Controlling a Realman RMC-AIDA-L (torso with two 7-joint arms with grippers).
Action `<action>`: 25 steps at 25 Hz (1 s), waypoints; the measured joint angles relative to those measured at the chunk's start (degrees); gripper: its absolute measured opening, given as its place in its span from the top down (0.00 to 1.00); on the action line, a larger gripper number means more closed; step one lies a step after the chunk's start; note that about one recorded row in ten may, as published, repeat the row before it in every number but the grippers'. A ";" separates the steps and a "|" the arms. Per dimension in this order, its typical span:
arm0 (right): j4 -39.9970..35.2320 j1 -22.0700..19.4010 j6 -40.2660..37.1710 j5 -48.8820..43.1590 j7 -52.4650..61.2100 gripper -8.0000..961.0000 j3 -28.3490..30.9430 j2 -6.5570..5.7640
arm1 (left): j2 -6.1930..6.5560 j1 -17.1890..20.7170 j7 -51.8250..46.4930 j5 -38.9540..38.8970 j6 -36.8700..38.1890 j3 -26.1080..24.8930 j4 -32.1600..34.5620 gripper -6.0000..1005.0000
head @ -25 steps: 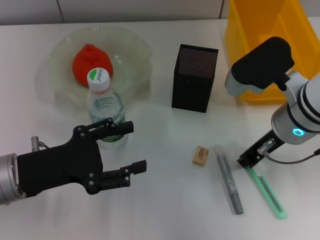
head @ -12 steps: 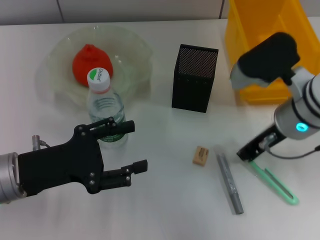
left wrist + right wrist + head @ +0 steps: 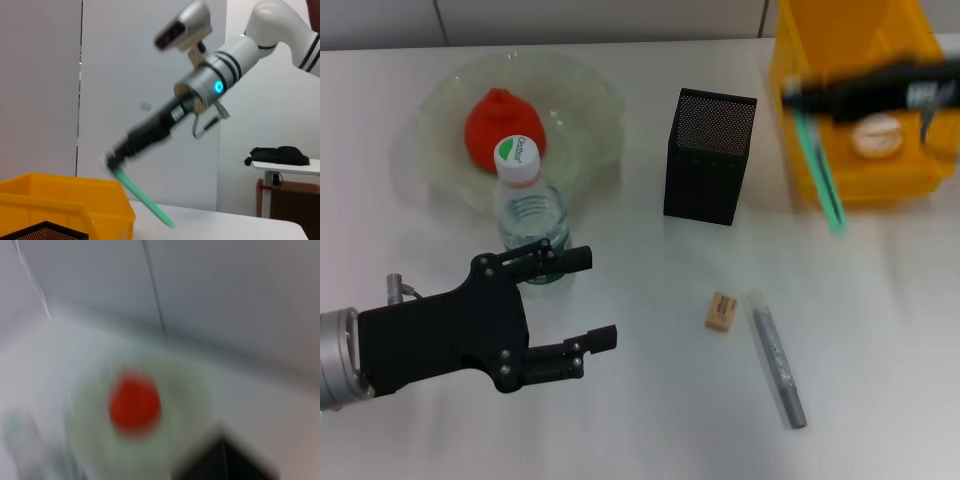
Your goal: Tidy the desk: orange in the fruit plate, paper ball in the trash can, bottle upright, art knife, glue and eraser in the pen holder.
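Observation:
My right gripper is raised and motion-blurred in front of the yellow trash can. It is shut on the slim green art knife, which hangs slanting down from it. In the left wrist view the same gripper holds the knife in the air. The paper ball lies in the can. The orange sits in the glass fruit plate. The bottle stands upright. An eraser and the grey glue stick lie on the table. My left gripper is open beside the bottle.
The black mesh pen holder stands mid-table, left of the held knife. The blurred right wrist view shows the orange, the plate and the pen holder. The table's far edge runs along the back.
My right gripper lifted the green knife off the table at the front right and swung it up and back toward the yellow can. The left arm stayed still.

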 joint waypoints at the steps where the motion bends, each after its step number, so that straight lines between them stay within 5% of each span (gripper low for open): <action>1: 0.31 -1.30 3.47 4.45 -3.64 0.78 0.52 0.01 | 0.00 0.04 -0.02 0.03 0.02 0.04 0.00 0.22; 3: 2.30 -3.47 10.37 14.60 -13.23 0.77 0.76 0.11 | 0.06 0.17 0.04 0.17 0.12 0.57 0.00 0.22; 4: 7.21 -4.90 15.73 27.42 -26.70 0.77 0.13 0.20 | 0.13 0.18 0.27 1.54 0.46 1.26 0.05 0.22; 5: 7.21 -4.90 15.73 27.42 -26.70 0.77 0.13 0.20 | 0.13 0.18 0.27 1.54 0.46 1.26 0.05 0.22; 9: 27.92 -1.90 15.64 57.04 -57.94 0.76 -1.21 -0.07 | 0.00 -0.49 0.31 6.62 1.07 1.54 0.11 0.22; 15: 43.62 3.29 13.04 63.86 -72.87 0.74 -1.19 0.08 | -0.07 -0.79 0.36 8.46 1.35 1.56 0.04 0.22; 25: 56.55 8.01 11.86 63.00 -80.89 0.72 -0.91 0.10 | -0.09 -0.81 0.98 9.02 1.23 1.55 0.24 0.22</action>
